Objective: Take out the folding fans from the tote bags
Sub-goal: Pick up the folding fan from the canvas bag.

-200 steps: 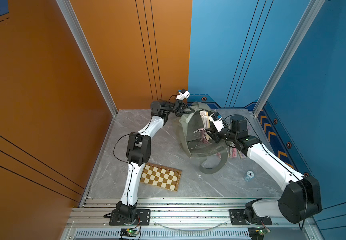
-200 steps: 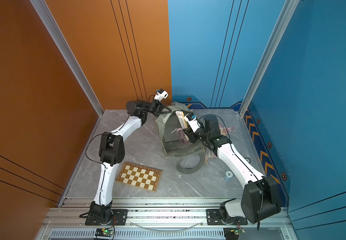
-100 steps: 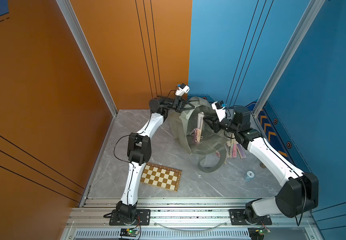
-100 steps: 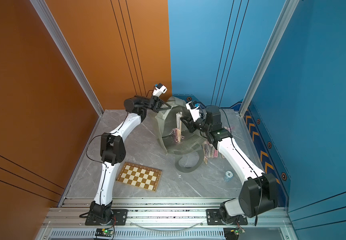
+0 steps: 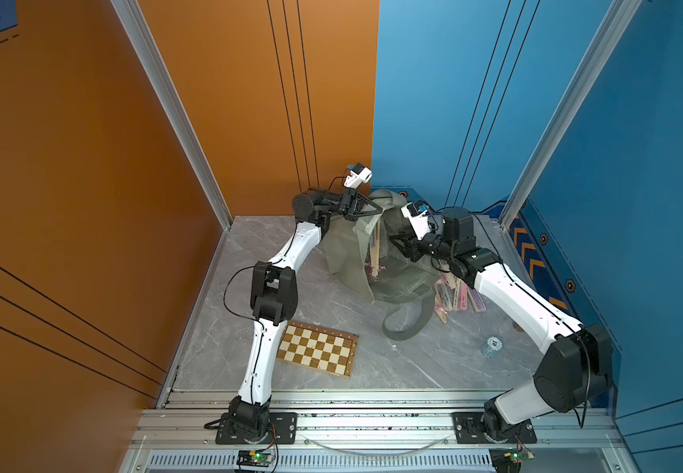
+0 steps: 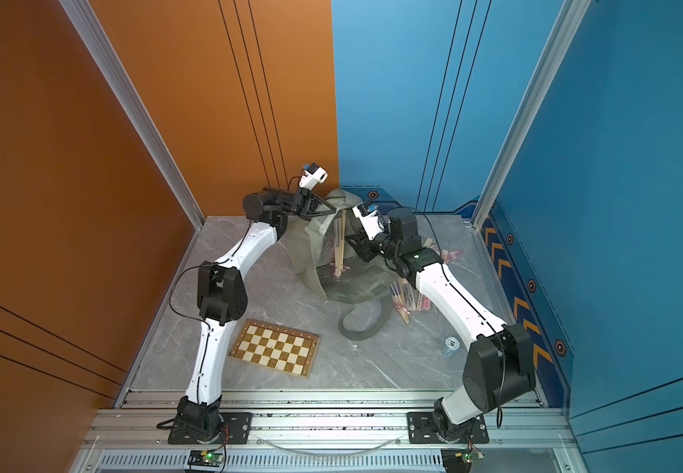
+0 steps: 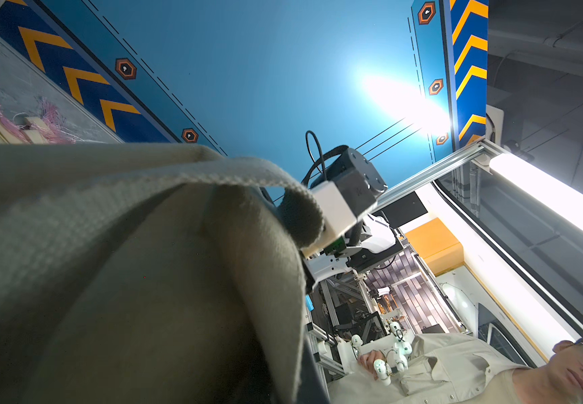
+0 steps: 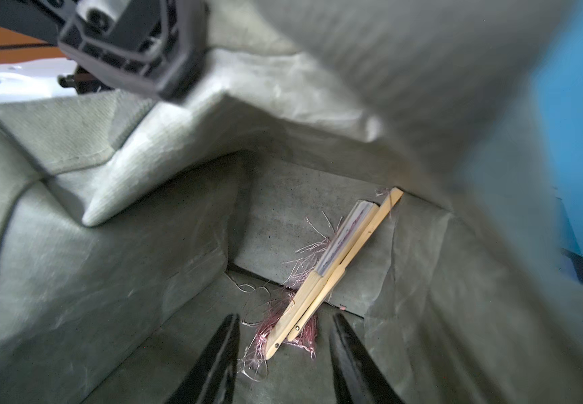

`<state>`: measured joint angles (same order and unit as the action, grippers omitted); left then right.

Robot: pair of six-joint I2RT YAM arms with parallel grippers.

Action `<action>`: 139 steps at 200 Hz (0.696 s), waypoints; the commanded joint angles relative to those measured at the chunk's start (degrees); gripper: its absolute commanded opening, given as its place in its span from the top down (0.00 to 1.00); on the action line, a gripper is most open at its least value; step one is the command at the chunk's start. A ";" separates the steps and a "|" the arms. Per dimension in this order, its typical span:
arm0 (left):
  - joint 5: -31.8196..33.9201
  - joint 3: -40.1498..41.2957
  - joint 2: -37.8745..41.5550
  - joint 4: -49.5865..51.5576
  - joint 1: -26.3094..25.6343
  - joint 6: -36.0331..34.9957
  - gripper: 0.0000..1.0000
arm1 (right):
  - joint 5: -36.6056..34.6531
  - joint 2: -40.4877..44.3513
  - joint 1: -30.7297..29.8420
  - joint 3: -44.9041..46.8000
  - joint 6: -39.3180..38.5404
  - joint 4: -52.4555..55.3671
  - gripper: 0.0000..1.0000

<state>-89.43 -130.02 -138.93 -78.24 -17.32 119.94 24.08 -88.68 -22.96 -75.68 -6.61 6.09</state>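
right wrist view: right gripper (image 8: 284,316) has released fans (image 8: 332,266) into tote (image 8: 108,280).

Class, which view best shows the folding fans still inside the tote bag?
The right wrist view: it looks into the olive fabric tote bag, showing two closed bamboo-ribbed fans whole. Both top views catch only their ribs; the left wrist view shows only bag fabric.

Brown-and-cream chessboard (image 5: 317,348) lying flat on the grey marble desk (image 5: 413,368), toward the front edge. Well apart from it sits a little stack of pale-blue round chips (image 5: 491,346) marked 10. The left wrist view also catches a person in a beige shirt (image 7: 457,370) under a bright strip light (image 7: 555,196).
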 commanded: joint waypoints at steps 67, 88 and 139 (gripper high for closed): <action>-4.97 -1.68 -0.66 -2.46 -0.73 22.31 1.00 | -12.25 -6.44 -7.34 0.96 13.75 4.46 0.46; -4.95 -1.00 -0.72 -2.52 -0.48 22.35 1.00 | -12.38 -7.41 -7.89 0.53 16.83 5.68 0.46; -4.97 0.11 -1.29 -2.48 -0.95 22.36 1.00 | -16.42 -10.73 -7.72 -1.45 20.52 14.11 0.44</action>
<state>-89.43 -129.75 -139.70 -78.26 -17.80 119.94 11.49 -97.41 -30.85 -75.81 10.61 13.96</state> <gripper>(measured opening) 0.065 0.558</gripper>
